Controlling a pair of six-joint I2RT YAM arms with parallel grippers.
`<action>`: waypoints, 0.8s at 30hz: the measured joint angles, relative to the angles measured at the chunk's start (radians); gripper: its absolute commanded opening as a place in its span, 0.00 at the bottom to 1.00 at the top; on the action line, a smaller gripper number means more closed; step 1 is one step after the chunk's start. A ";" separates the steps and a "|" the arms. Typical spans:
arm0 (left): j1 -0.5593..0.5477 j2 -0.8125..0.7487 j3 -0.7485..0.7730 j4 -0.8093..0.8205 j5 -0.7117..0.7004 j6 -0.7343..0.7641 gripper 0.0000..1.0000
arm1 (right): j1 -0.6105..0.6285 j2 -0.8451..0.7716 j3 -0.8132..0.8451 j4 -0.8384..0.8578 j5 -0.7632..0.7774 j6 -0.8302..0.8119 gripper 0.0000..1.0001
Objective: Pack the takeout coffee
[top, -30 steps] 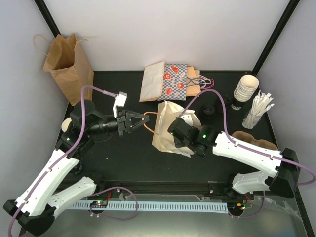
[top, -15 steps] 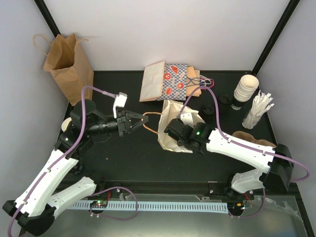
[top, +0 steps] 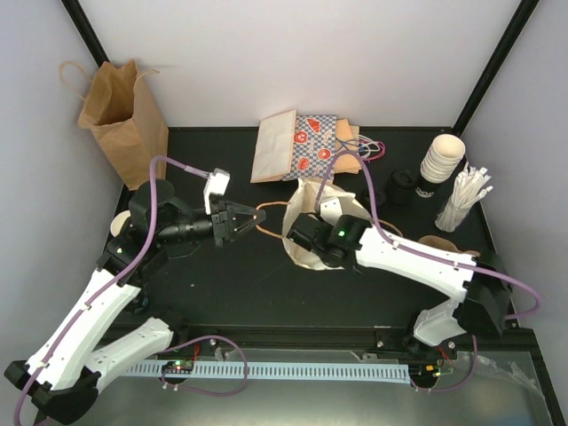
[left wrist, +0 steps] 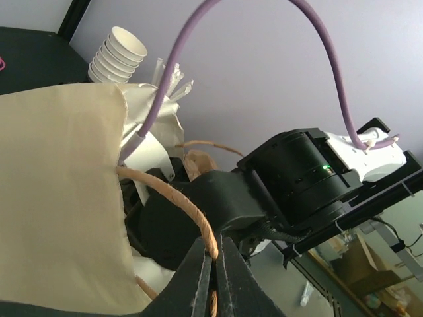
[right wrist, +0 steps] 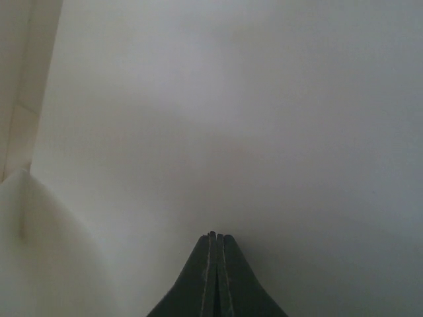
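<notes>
Black table [top: 231, 284], brown bag [top: 124, 120] left, flat bags [top: 302, 146] behind, cream bag [top: 300, 256] centre, cups [top: 442, 160], sticks [top: 461, 200] right

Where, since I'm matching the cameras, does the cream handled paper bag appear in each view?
Top external: cream bag mid-table.
Left wrist: fills the left half; left gripper pinches its rope handle.
Right wrist: pale paper behind the shut right gripper, seemingly the bag's inside.
Shared landmark: white cup stack, top external and left wrist only.

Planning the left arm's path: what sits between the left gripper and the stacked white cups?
Top view: the cream bag and the right arm reaching into it.
</notes>
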 measured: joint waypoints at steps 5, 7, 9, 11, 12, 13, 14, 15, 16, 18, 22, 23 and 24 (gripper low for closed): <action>0.000 -0.007 0.000 -0.023 -0.013 0.007 0.02 | 0.001 0.108 0.070 -0.118 0.116 0.060 0.01; 0.000 -0.011 0.000 -0.028 -0.016 0.008 0.02 | 0.001 0.122 0.074 -0.137 0.131 0.060 0.01; 0.000 -0.012 0.000 -0.029 -0.016 0.009 0.02 | 0.001 0.119 0.073 -0.135 0.129 0.046 0.01; 0.000 -0.012 0.000 -0.028 -0.016 0.009 0.02 | 0.001 0.103 0.071 -0.116 0.117 0.019 0.01; 0.000 -0.012 0.000 -0.027 -0.016 0.008 0.02 | 0.001 0.092 0.069 -0.106 0.109 0.006 0.01; 0.000 -0.012 0.000 -0.027 -0.016 0.008 0.02 | 0.001 0.082 0.068 -0.101 0.106 0.000 0.01; 0.000 -0.012 0.000 -0.027 -0.015 0.008 0.02 | 0.001 0.072 0.068 -0.098 0.106 -0.005 0.01; 0.000 -0.012 0.000 -0.027 -0.015 0.008 0.02 | 0.001 0.068 0.069 -0.100 0.109 -0.007 0.01; 0.000 -0.012 0.000 -0.027 -0.015 0.008 0.02 | 0.001 0.069 0.074 -0.110 0.117 -0.008 0.01; 0.000 -0.012 0.000 -0.027 -0.015 0.008 0.02 | 0.001 0.093 0.098 -0.150 0.148 0.003 0.01; 0.000 -0.011 0.000 -0.028 -0.018 0.009 0.02 | 0.002 0.175 0.163 -0.249 0.227 0.052 0.01; 0.000 -0.010 0.000 -0.029 -0.019 0.010 0.01 | 0.002 0.194 0.177 -0.275 0.245 0.065 0.01; 0.000 -0.008 0.000 -0.030 -0.021 0.011 0.02 | 0.003 0.208 0.187 -0.297 0.261 0.078 0.01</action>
